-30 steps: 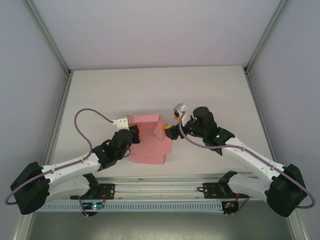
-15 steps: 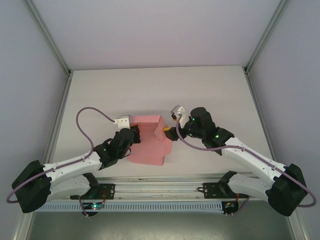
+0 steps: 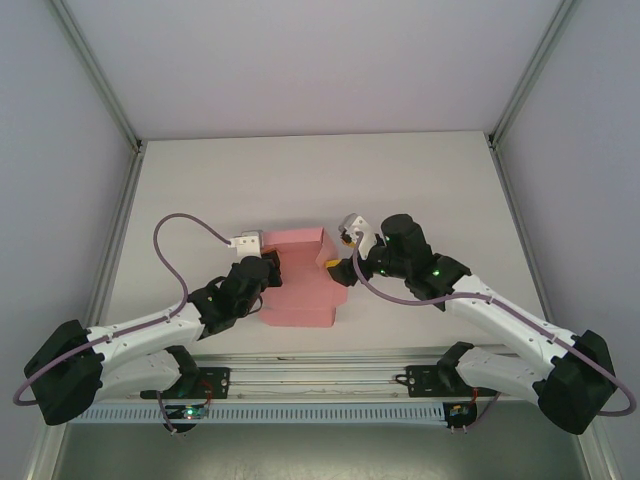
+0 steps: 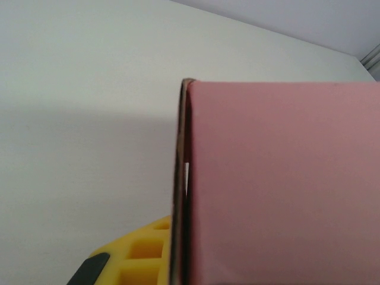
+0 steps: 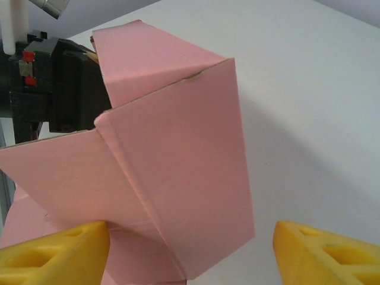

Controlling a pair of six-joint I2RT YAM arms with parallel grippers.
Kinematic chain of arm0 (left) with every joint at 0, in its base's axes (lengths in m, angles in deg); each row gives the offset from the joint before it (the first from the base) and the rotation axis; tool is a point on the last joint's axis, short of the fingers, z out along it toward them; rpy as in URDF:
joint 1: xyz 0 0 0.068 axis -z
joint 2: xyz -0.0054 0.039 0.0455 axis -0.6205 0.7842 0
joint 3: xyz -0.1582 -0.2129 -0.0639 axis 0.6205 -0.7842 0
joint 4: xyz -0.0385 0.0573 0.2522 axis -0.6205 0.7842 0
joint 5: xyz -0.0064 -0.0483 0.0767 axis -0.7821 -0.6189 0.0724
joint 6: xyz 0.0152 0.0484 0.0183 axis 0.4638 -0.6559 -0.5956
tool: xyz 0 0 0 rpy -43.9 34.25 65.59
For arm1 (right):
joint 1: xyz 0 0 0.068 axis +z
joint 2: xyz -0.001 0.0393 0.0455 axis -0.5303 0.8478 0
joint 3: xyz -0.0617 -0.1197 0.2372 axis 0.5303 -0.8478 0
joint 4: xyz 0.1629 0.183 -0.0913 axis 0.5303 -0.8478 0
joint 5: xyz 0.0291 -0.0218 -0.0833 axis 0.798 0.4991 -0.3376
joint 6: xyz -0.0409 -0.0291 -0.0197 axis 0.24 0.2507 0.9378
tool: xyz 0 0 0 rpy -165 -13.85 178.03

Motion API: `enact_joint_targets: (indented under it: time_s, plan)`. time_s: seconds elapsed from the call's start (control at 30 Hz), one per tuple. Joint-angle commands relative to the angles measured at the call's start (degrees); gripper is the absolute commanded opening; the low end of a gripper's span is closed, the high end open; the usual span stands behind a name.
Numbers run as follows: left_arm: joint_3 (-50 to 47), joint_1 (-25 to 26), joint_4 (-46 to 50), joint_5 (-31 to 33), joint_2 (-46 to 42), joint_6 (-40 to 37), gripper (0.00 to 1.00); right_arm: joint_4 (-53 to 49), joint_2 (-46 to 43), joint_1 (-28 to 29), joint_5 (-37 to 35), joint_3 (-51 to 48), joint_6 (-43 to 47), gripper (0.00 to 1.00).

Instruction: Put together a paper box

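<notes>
Box [image 3: 300,300] sits low centre in top view, held up above table [image 3: 200,180], between both arms. Pink thin card, part folded: flat bit at the bottom, walls up at the top, one flap poking right. It looks a bit longer top-to-bottom.

L gripper [image 3: 268,268] is clamped on box's left edge. R gripper [image 3: 340,268] is just right of box, fingers [image 5: 53,255] wide apart w/ the flap corner between them, not squeezed. R arm looks free to fold next.
</notes>
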Motion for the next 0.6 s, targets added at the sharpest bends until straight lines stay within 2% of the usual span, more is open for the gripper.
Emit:
enact_joint_targets:
  time_s: [0.0, 0.2, 0.37, 0.57]
  plan:
    - [1.47, -0.29, -0.30, -1.03, -0.30, -1.17, 0.00, -0.28, 0.05, 0.61, 1.48, 1.89, 1.37, 0.73]
    - [1.99, -0.31, -1.01, -4.00, 0.13, -2.69, 0.00, 4.76, 2.52, 1.33, -6.62, 2.09, -0.25, 0.73]
    - [2.44, -0.22, -1.40, -5.08, 0.57, -3.19, 0.00, 8.16, 4.80, 2.64, -12.83, 2.41, -0.55, 0.69]
    - [3.05, -0.24, -1.44, -5.45, 1.17, -2.95, 0.00, 10.90, 6.98, 5.02, -21.02, 2.74, -2.11, 0.45]
